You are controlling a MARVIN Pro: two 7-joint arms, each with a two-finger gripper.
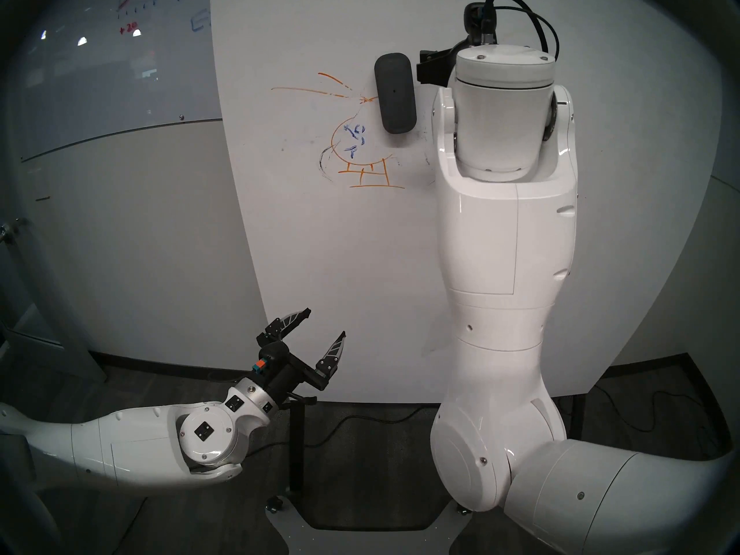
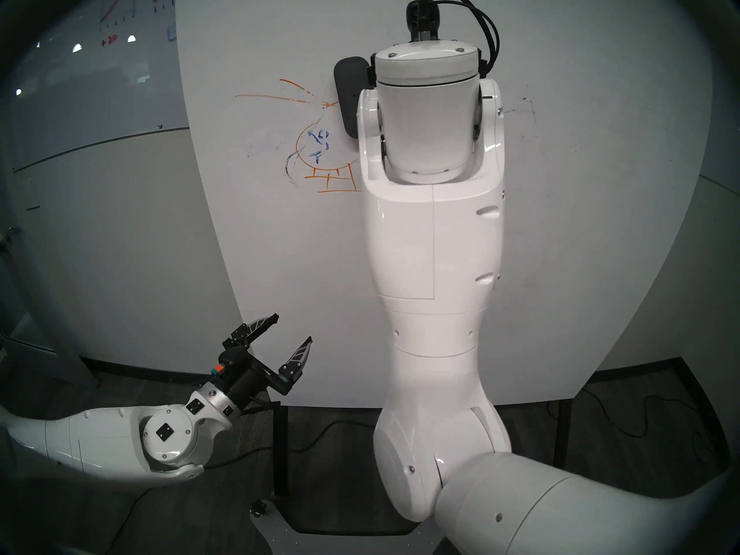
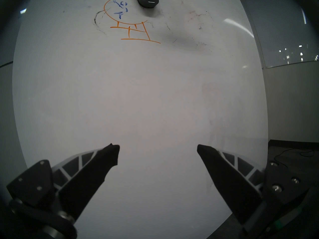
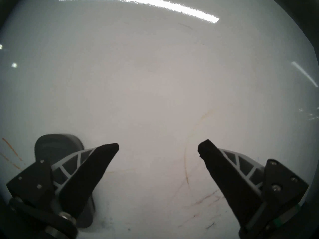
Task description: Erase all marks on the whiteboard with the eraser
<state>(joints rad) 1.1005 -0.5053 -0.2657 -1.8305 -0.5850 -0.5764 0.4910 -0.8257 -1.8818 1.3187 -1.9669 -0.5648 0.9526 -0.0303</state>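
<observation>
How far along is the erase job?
Done: the whiteboard right of the eraser carries only faint smudges. In hand: nothing; right gripper open beside the eraser, which sits on the board unheld; left gripper open, low. Left: orange drawing, blue figure, black scribbles.

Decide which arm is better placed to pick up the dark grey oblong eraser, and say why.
Right: the open right gripper sits just beside the dark grey oblong eraser high on the whiteboard; the open left gripper hangs far below.
</observation>
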